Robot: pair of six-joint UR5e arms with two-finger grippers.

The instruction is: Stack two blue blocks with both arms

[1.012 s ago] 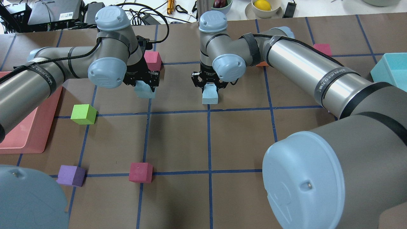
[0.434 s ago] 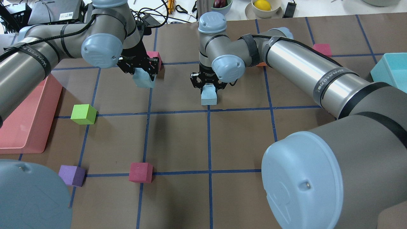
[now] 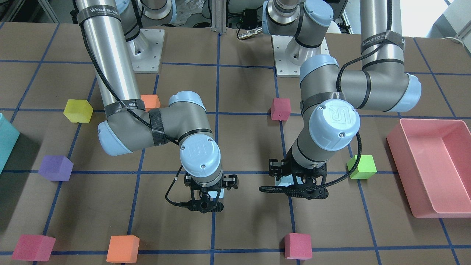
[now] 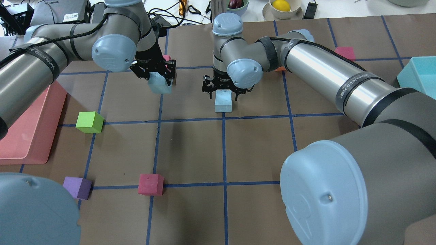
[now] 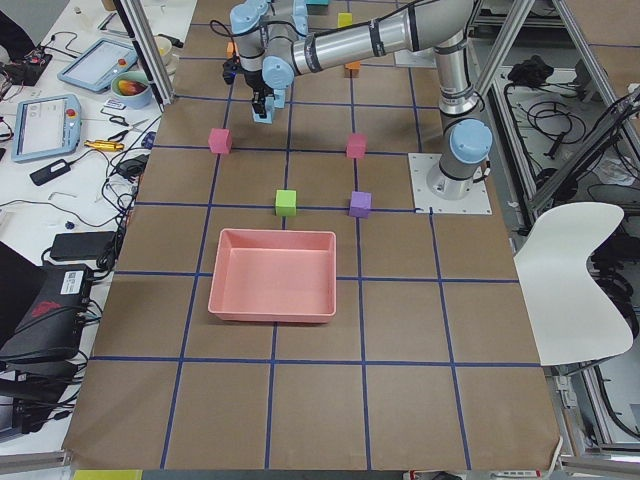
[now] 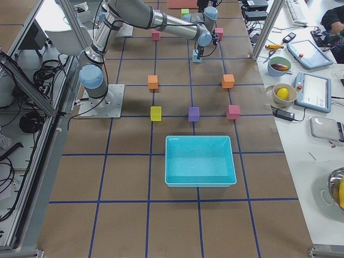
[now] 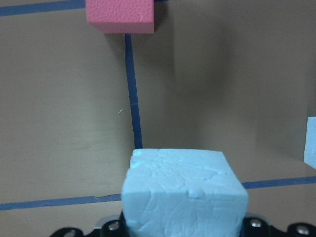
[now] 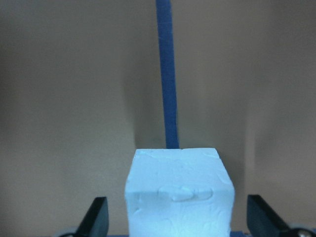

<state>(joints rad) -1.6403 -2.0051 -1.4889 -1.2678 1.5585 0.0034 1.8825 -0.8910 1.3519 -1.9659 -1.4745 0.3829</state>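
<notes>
Lifted block [image 4: 159,85] is up off the table [image 4: 190,149], pinched in the left gripper [image 4: 158,79]. In the left wrist view that cube fills the bottom of the frame with its cracked face toward the camera. The pads are hidden behind the foam, so the grip seems firm, though I can't see the contact itself.

Over to the second block [image 4: 223,102]. It sits flat on the brown paper, right on a blue tape line [image 8: 168,74], just beyond a grid crossing. The right gripper [image 4: 222,93] hangs straight above it, jaws spread wide. The fingers [image 8: 97,217] stand clear on either side with gaps showing, touching nothing.

The two blocks are apart, side by side, the lifted one on the robot's left. The second block's edge just peeks into the left wrist view at the right border.

A pink cube [image 7: 120,15] rests on the table beyond the lifted block. A green cube [image 4: 89,122] sits nearer the robot on the left side, and past it lies the pink tray [image 3: 410,176]. A purple cube [image 4: 77,187] and the teal bin [image 4: 414,73] sit out at the edges.
</notes>
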